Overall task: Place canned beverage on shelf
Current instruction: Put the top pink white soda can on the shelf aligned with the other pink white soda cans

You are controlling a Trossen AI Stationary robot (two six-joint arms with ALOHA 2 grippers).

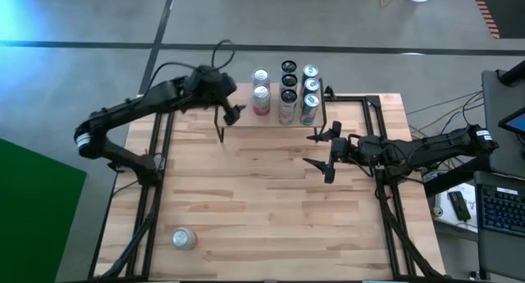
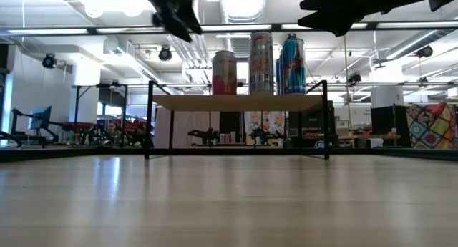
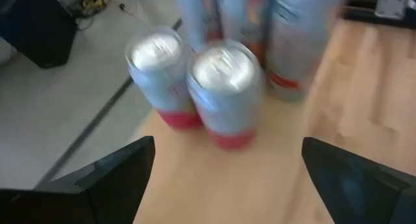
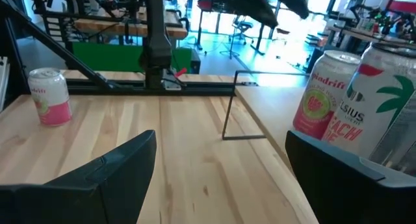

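Note:
The shelf (image 2: 236, 102), a low riser with a light wood top and black legs, stands at the table's far middle. Several cans (image 1: 287, 90) stand upright on it. Two red-based cans (image 3: 224, 87) are near its middle, leftmost of the cans. My left gripper (image 1: 228, 119) is open and empty, hovering just left of and above these two, which show between its fingers in the left wrist view (image 3: 227, 178). A pink-and-white can (image 1: 184, 238) stands on the table at the near left; it also shows in the right wrist view (image 4: 49, 94). My right gripper (image 1: 317, 152) is open and empty, right of centre.
The slatted wooden tabletop (image 1: 271, 201) lies between the shelf and the near-left can. Black frame rails (image 1: 156, 176) run along the table's left and right sides. A keyboard and other gear (image 1: 496, 205) sit beyond the right edge.

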